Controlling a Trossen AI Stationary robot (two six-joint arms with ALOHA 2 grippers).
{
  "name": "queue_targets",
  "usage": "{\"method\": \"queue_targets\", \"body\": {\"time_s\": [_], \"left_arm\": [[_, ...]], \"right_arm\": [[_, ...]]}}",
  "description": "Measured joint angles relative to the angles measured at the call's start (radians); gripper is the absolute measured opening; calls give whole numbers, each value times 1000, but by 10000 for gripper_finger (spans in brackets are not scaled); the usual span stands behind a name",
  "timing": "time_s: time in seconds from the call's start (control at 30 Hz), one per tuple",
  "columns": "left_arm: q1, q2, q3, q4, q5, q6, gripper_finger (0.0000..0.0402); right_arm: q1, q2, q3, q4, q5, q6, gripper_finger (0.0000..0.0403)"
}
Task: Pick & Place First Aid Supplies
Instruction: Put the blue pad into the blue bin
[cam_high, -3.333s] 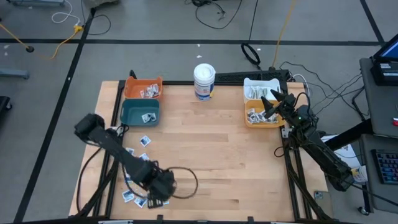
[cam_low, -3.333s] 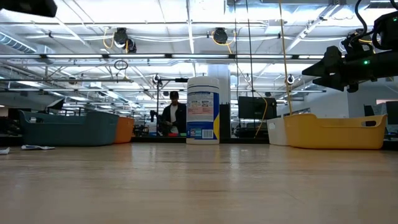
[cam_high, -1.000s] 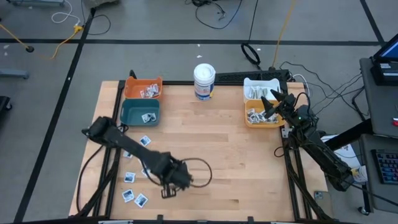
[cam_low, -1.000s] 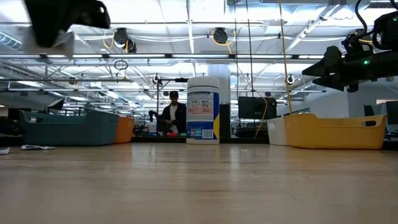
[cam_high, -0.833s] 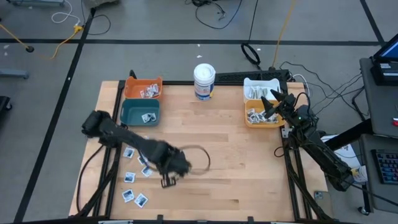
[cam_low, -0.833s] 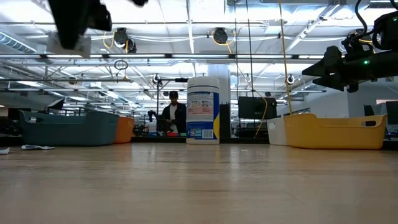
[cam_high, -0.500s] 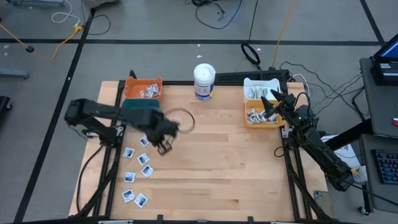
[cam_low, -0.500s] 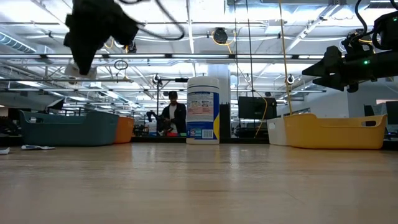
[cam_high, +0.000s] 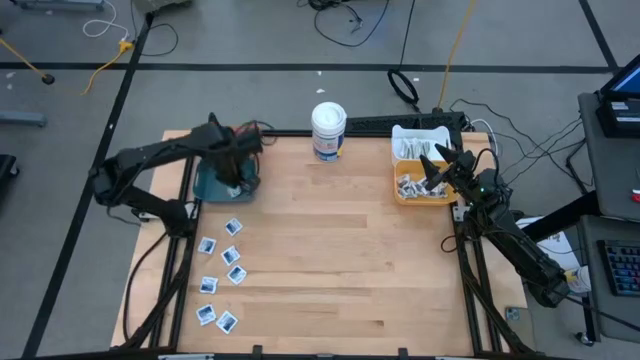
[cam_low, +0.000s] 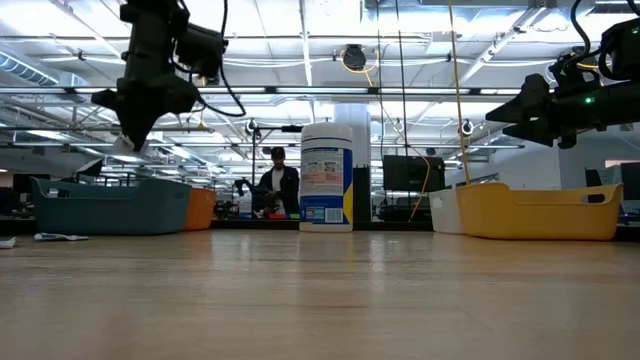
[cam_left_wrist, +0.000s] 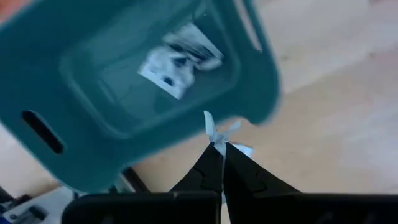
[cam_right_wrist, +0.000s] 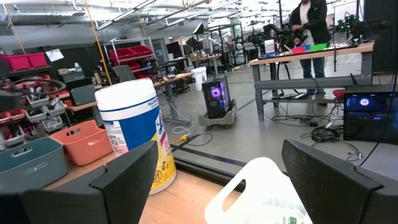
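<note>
My left gripper (cam_left_wrist: 219, 151) hangs above the rim of the teal bin (cam_left_wrist: 124, 93), shut on a small white packet (cam_left_wrist: 216, 127). It also shows in the low view, high over the teal bin (cam_low: 110, 205). Inside the bin lie white-and-blue sachets (cam_left_wrist: 177, 59). Several more sachets (cam_high: 232, 256) lie flat on the wooden table, near its left edge. The orange bin (cam_high: 240, 138) stands behind the teal one, partly hidden by my left arm. My right gripper (cam_right_wrist: 217, 180) waits open over the yellow bin (cam_high: 420, 187). My left gripper pinches the packet by one edge (cam_left_wrist: 218, 142) between its two fingertips. The fingers point straight down from above. The packet sticks out past the tips and hangs clear of the bin and the table.
A tall white tub with a blue label (cam_high: 328, 130) stands at the far middle of the table. A white bin (cam_high: 415, 140) and the yellow bin, both with wrapped strips, stand at the far right. The middle and near right of the table (cam_high: 360, 270) are bare wood.
My left gripper has swung from the near middle of the table toward the far left, to above the teal bin, rolling about its own axis on the way. It has closed on the packet and carried it clear of the table.
</note>
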Motion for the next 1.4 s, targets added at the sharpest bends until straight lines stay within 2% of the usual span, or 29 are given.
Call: {"method": "queue_targets", "body": {"time_s": [0.23, 0.53, 0.83, 0.97, 1.13, 1.23, 1.4], "left_arm": [[145, 1, 0, 21, -36, 69, 0], [150, 76, -78, 166, -96, 61, 0], [132, 93, -172, 336, -99, 8, 7], [129, 93, -172, 343, -103, -17, 45], [131, 93, -172, 342, -101, -24, 117], [139, 90, -172, 339, -67, -16, 156], [144, 67, -154, 308, -55, -110, 191]], "right_arm": [[0, 0, 0, 0, 0, 0, 337], [0, 0, 0, 0, 0, 0, 337], [0, 0, 0, 0, 0, 0, 337], [0, 0, 0, 0, 0, 0, 337], [0, 0, 0, 0, 0, 0, 337], [0, 0, 0, 0, 0, 0, 337], [0, 0, 0, 0, 0, 0, 337]]}}
